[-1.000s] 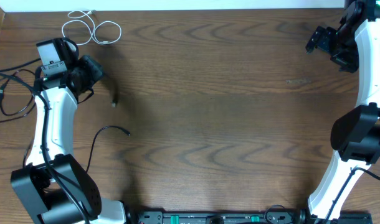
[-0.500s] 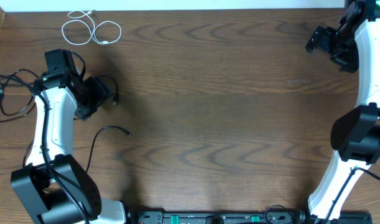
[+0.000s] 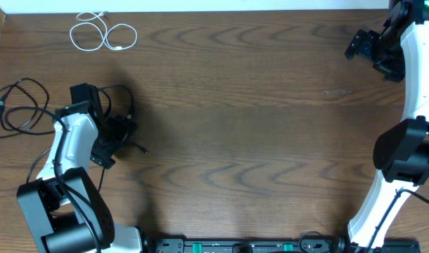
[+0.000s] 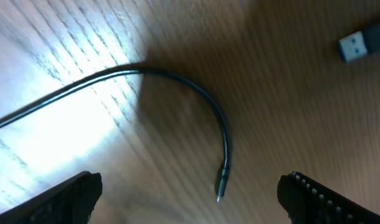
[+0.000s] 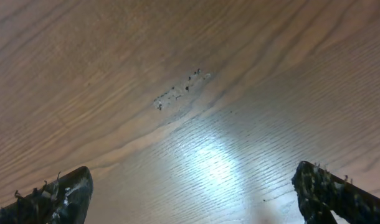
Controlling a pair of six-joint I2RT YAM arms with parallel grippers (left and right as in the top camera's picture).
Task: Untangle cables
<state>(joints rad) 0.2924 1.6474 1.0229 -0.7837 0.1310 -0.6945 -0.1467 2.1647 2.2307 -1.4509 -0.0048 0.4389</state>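
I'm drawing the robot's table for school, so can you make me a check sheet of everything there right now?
Surface: brown wooden table, one small scuff.
Job's things: white cable coiled at the far left; one black cable looped at the left edge; second black cable curving beneath the left arm, its plug lying free.
Clutter: nothing seen.
Grippers: left gripper jaws wide apart above that plug; right gripper jaws wide apart over bare wood.
Cables: the left arm hides whether the two black ones cross.
Surroundings: white strip beyond the far edge; black rail at the near edge.
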